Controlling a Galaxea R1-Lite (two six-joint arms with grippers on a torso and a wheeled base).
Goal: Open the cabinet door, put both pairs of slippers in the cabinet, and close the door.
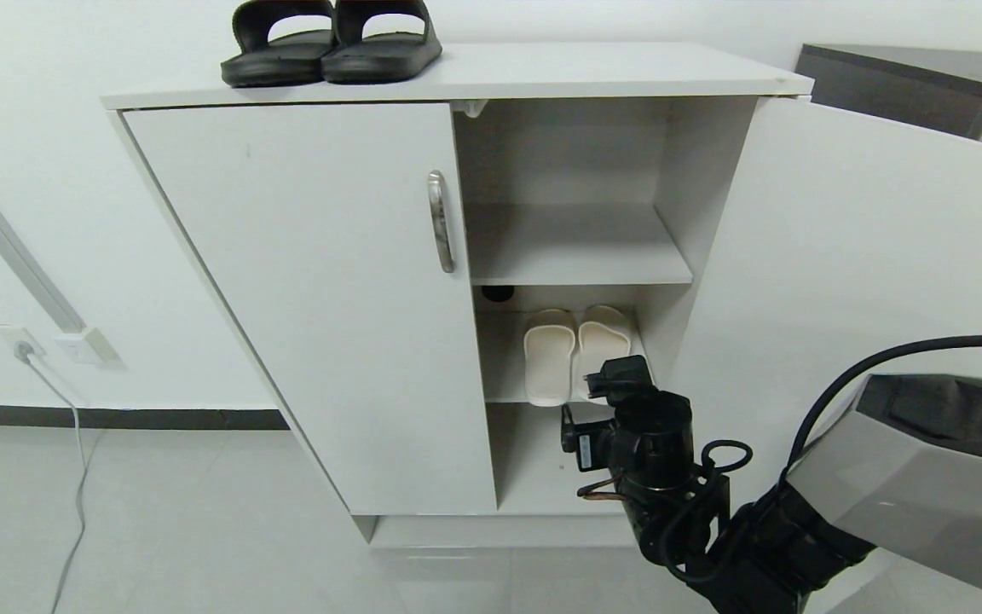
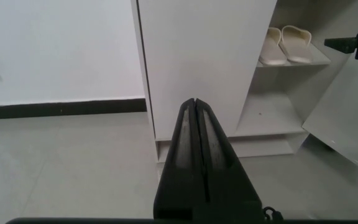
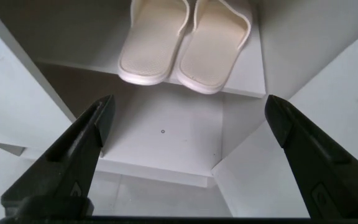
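Observation:
The white cabinet [image 1: 303, 281] stands with its right door [image 1: 866, 256] swung open and its left door shut. A pair of cream slippers [image 1: 574, 351] lies side by side on the middle shelf, heels at the front edge, also seen as slippers [image 3: 182, 43] and slippers [image 2: 286, 45]. A pair of black slippers [image 1: 333, 43] sits on the cabinet top at the left. My right gripper [image 3: 188, 115] is open and empty, just in front of the cream slippers' shelf. My left gripper [image 2: 194, 106] is shut and empty, low over the floor in front of the cabinet.
The upper shelf [image 1: 576, 247] and bottom compartment [image 1: 542, 469] are bare. A metal handle [image 1: 440, 222] is on the shut left door. A wall socket with a cable [image 1: 26, 350] is at the left. A grey unit [image 1: 917, 85] stands behind the open door.

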